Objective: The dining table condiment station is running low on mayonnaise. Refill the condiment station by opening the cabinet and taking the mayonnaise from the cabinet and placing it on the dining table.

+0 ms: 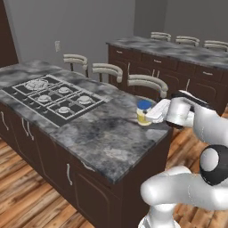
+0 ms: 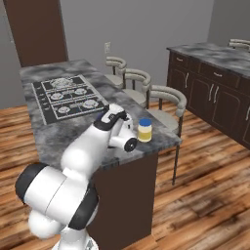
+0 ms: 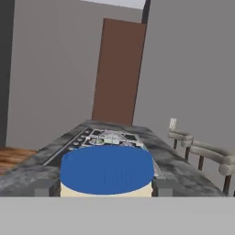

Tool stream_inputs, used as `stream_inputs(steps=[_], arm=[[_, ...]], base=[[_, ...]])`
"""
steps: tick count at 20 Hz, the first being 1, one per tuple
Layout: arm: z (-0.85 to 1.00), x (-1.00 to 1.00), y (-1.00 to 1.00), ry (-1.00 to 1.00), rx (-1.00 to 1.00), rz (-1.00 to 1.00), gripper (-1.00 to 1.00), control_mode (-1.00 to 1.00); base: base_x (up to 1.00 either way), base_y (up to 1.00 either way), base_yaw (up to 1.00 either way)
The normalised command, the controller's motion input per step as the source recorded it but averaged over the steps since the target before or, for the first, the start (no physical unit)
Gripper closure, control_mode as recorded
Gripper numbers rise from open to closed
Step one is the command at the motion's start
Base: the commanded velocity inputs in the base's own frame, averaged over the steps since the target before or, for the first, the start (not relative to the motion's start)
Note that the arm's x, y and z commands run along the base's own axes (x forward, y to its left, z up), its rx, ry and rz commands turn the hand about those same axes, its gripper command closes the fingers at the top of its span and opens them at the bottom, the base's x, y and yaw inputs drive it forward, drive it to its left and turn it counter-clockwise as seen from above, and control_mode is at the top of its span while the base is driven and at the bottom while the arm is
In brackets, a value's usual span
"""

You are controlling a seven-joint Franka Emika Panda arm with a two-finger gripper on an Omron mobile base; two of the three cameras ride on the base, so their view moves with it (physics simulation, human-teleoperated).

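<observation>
Mayonnaise (image 1: 144, 112) is a cream-yellow jar with a blue lid; lid reads solid blue up close in the hand view (image 3: 107, 170). Dining table (image 1: 93, 138) has a dark grey marbled stone top with lighter veining over a dark brown base with silver handles. Gas hob (image 1: 53, 99) is black with pale grey burners and grates. Stools (image 1: 147, 83) have beige-cream curved backs on dark frames. Far counter (image 1: 178, 49) matches: grey marbled top, dark brown fronts. Floor (image 2: 205, 185) is reddish-brown wood planks. Walls (image 2: 146, 24) plain grey. Tall panel (image 3: 118, 71) brown.
</observation>
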Motion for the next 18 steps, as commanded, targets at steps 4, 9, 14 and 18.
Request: stream_inputs(steps=[4, 9, 14, 18], arm=[[-0.75, 0.5, -0.01, -0.08, 0.0, 0.0, 1.0, -1.0], [-0.47, 0.53, -0.01, -0.08, 0.0, 0.0, 1.0, -1.0], [-0.26, 0.71, -0.16, -0.04, 0.0, -0.01, 1.0, -1.0], [-0.26, 0.72, -0.21, -0.01, 0.0, -0.01, 1.0, -1.0]], base=[[0.0, 0.0, 0.0], [0.0, 0.0, 0.0], [0.0, 0.0, 0.0], [0.0, 0.0, 0.0]])
